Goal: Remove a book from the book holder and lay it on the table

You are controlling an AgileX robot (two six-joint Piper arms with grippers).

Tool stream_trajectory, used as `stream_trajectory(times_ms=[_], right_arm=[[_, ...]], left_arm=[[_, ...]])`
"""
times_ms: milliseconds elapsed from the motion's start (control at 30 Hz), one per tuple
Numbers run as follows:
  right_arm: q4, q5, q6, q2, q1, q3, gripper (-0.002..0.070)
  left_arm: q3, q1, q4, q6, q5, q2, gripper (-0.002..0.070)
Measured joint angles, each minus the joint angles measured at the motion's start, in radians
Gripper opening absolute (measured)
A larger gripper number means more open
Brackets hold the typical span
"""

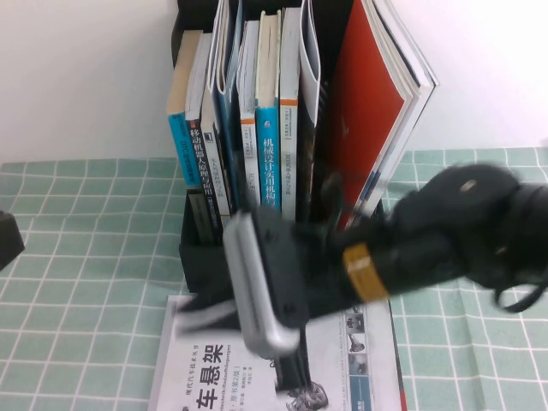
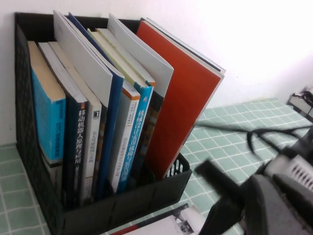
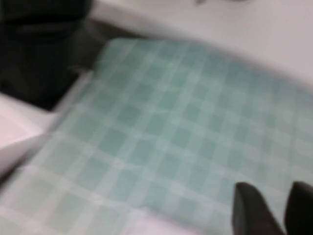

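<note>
Book [image 1: 205, 377] lies flat on the table [image 1: 77, 282], cover up, right below the right gripper [image 1: 210, 312] and against the book holder [image 1: 201, 248] front. Its jaws: can't tell, empty in the wrist view. Left gripper [image 1: 7, 240] parked well left, jaws hidden.

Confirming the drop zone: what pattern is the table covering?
Pale green cloth with a white grid, covering the table; clearest in the high view.

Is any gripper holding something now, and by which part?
Nothing is held. The book lies flat on the table before the book holder. The right gripper is above the cloth with nothing between its jaws; the left gripper is parked at the table's left edge.
</note>
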Motion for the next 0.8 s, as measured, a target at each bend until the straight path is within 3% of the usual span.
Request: stream_trajectory(times_ms=[67, 133, 333, 400, 533, 600, 700, 800], right_arm=[[0.0, 0.109, -0.036, -0.061, 0.0, -0.026, 0.007], [0.0, 0.28, -0.094, -0.132, 0.0, -0.041, 0.0029], [0.085, 0.882, -0.209, -0.278, 0.0, -0.045, 0.0001], [0.281, 1.034, -0.38, -0.319, 0.0, -0.045, 0.0], [0.844, 1.439, -0.964, -0.381, 0.0, -0.049, -0.0001], [1.07, 1.658, -1.16, -0.391, -0.002, -0.047, -0.0001], [1.337, 1.872, -1.332, -0.416, -0.002, -0.007, -0.0001], [1.482, 1.888, -1.371, -0.478, -0.002, 0.087, -0.0001]], left_arm=[[0.0, 0.0, 0.004, 0.042, 0.007, 0.0, -0.0003], [0.0, 0.0, 0.028, 0.066, 0.022, 0.0, -0.0003], [0.022, 0.0, 0.172, 0.078, 0.056, -0.001, -0.0003], [0.044, 0.0, 0.218, 0.069, 0.059, -0.001, -0.0003], [0.113, 0.0, 0.282, 0.026, 0.061, -0.001, -0.0003], [0.154, 0.0, 0.289, -0.001, 0.048, -0.001, -0.0003], [0.225, 0.0, 0.275, -0.033, -0.039, -0.007, -0.0003], [0.316, 0.0, 0.267, -0.044, -0.195, -0.036, -0.0003]])
